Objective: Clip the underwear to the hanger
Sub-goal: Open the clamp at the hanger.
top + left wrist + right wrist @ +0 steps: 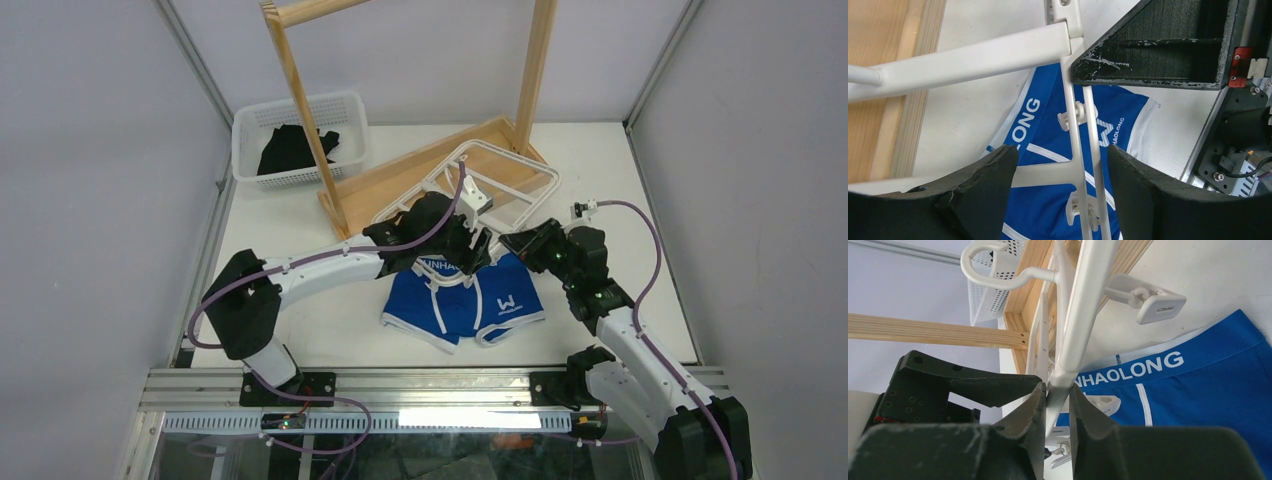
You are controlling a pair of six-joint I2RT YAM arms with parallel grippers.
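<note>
White table (330, 330) and pale walls close the scene in. Far left, a perforated plastic basket (250, 125) holds a black garment (290, 150), beside a wooden rack (300, 90). The left claw (1062, 150) stands open, straddling thin crossbars of the hanger (520, 170) without touching them. The underwear (465, 305) lies flat on the table under the hanger's near edge. It looks soft, light and limp, best pinched at the thick waistband. The right claw (1057, 390) is clamped on a smooth, rigid plastic bar that looks liable to slip. A small clip (1153, 302) dangles nearby.
</note>
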